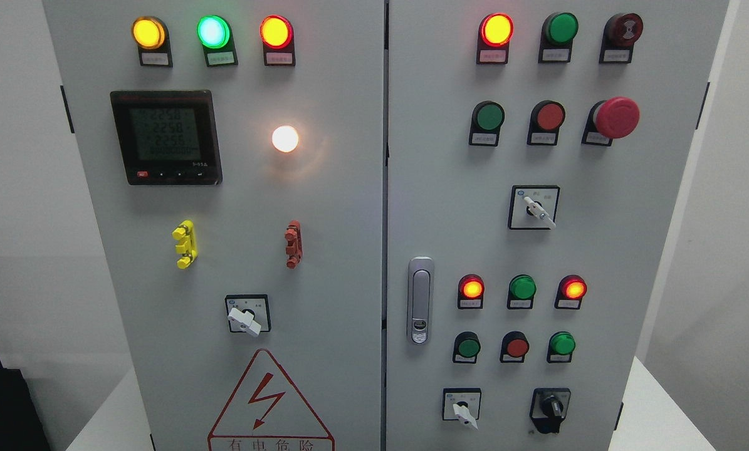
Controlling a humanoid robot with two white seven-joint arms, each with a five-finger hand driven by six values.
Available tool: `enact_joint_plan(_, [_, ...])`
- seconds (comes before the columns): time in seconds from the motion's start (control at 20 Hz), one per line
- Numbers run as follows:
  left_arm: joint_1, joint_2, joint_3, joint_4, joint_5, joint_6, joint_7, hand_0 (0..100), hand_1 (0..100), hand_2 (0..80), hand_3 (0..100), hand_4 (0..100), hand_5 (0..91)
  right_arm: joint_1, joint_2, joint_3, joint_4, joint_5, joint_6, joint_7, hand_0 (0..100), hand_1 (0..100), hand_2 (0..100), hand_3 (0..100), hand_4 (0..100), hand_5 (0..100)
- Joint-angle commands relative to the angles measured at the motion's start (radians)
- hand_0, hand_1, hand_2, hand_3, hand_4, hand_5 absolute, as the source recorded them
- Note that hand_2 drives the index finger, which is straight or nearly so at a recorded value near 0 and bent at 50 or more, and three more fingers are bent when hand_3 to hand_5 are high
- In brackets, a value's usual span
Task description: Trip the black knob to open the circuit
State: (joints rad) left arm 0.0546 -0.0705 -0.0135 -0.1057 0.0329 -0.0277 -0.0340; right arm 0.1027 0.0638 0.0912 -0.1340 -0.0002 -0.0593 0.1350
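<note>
The black knob (550, 408) sits at the lower right of the right cabinet door (612, 263), its handle pointing roughly straight down. To its left is a white-handled selector switch (462, 408). Neither of my hands nor any arm shows in the head view.
The grey cabinet fills the view, with lit and unlit pilot lamps, push buttons and a red emergency stop (615, 117). A door latch (420, 299) stands left of the lower buttons. The left door carries a meter (166, 136) and a white selector (246, 318). A black box (4, 407) sits at lower left.
</note>
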Motion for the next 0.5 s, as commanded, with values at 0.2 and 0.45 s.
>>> enact_joint_plan(0.2, [-0.004, -0.002, 0.001, 0.0, 0.002, -0.001, 0.0, 12, 39, 0.0, 0, 0, 0.0, -0.003, 0.001, -0.004, 0.002, 0.0, -0.002, 0.008, 0, 23, 0, 0, 0, 0])
enact_joint_plan(0.45, [-0.002, -0.002, 0.001, 0.0, 0.002, -0.001, 0.0, 12, 39, 0.0, 0, 0, 0.0, -0.003, 0.001, -0.004, 0.002, 0.0, -0.007, 0.009, 0, 23, 0, 0, 0, 0])
